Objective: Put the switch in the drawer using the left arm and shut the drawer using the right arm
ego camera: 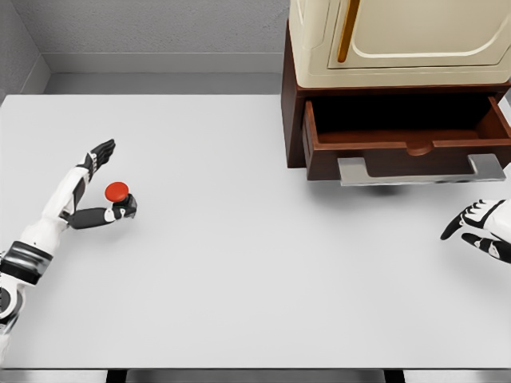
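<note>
The switch [118, 194], a red round button on a small dark base, stands on the white table [239, 263] at the far left. My left hand [104, 180] lies beside it, open. Its fingers [101, 152] stretch up and away behind the switch, and the thumb [92, 216] reaches to the switch's base from the left. The brown drawer [319, 142] at the upper right is pulled open, with a dark, seemingly empty inside and a grey bar handle [419, 170] in front. My right hand [473, 223] hovers open at the right edge, below and right of the handle.
The drawer belongs to a brown cabinet [292, 120] standing at the table's back right. A cream-coloured appliance [399, 40] with an orange handle sits on top of it. A grey wall runs behind the table.
</note>
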You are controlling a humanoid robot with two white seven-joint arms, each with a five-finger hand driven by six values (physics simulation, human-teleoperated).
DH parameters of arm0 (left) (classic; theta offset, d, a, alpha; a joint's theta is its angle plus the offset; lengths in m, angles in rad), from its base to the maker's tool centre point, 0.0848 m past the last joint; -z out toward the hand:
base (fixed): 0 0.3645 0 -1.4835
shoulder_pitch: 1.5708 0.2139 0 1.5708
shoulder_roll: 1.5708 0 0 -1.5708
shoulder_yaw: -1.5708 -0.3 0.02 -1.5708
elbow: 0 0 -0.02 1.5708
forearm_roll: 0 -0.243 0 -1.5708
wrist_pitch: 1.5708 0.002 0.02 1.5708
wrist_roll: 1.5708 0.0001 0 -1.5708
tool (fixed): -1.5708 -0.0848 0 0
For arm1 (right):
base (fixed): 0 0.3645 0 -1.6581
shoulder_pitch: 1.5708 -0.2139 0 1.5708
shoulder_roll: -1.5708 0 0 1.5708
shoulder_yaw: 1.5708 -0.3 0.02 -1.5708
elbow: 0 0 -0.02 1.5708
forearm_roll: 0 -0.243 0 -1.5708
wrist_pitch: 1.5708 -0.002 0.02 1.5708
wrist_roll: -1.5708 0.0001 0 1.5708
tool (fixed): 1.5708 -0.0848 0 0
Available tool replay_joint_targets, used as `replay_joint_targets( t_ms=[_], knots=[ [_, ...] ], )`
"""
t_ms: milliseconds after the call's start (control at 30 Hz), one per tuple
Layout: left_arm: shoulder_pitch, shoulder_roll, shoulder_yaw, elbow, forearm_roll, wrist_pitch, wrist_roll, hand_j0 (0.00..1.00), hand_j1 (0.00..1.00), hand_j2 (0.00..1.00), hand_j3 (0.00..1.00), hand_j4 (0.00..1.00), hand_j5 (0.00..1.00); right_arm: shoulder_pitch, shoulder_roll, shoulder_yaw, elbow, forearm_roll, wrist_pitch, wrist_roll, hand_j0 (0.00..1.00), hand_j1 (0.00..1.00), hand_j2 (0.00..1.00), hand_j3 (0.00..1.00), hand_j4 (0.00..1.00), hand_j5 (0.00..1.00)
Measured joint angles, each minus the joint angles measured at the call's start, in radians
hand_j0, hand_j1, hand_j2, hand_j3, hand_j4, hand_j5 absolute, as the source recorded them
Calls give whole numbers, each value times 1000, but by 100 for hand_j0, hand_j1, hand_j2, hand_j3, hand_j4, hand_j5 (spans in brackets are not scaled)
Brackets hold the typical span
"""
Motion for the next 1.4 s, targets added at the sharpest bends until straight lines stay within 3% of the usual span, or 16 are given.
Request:
replay_joint_targets(
  t_ms=[200, 433, 600, 633, 1033, 1200, 1400],
  knots=[
    [0, 0, -29, 23, -4, 0, 0, 100, 100, 100, 100, 100, 100, 0, -2, 0, -1, -1, 0, 0, 51, 51, 51, 51, 51, 51],
    [0, 3, -37, 28, -8, 0, 0, 86, 86, 86, 86, 86, 86, 0, -2, 0, -2, -1, 0, 0, 51, 51, 51, 51, 51, 51],
    [2, 10, -34, 31, -4, 0, 0, 84, 84, 84, 84, 84, 84, 0, -3, 0, -2, -1, 0, 0, 51, 51, 51, 51, 51, 51],
    [2, 11, -34, 33, -4, 0, 0, 79, 79, 79, 79, 79, 79, 0, -3, 0, -2, -1, 0, 0, 51, 51, 51, 51, 51, 51],
    [9, 12, -35, 56, -9, -1, 0, 79, 79, 79, 79, 79, 79, 0, -2, 1, -1, -1, 0, -2, 51, 51, 51, 51, 51, 51],
    [9, 12, -36, 58, -9, -1, 0, 64, 64, 64, 64, 64, 64, 0, -2, 1, -1, -1, 0, -2, 51, 51, 51, 51, 51, 51],
    [12, 13, -36, 59, -9, -5, 0, 61, 61, 61, 61, 61, 61, 0, -2, 1, -1, -1, 0, -1, 52, 52, 52, 52, 52, 52]
  ],
)
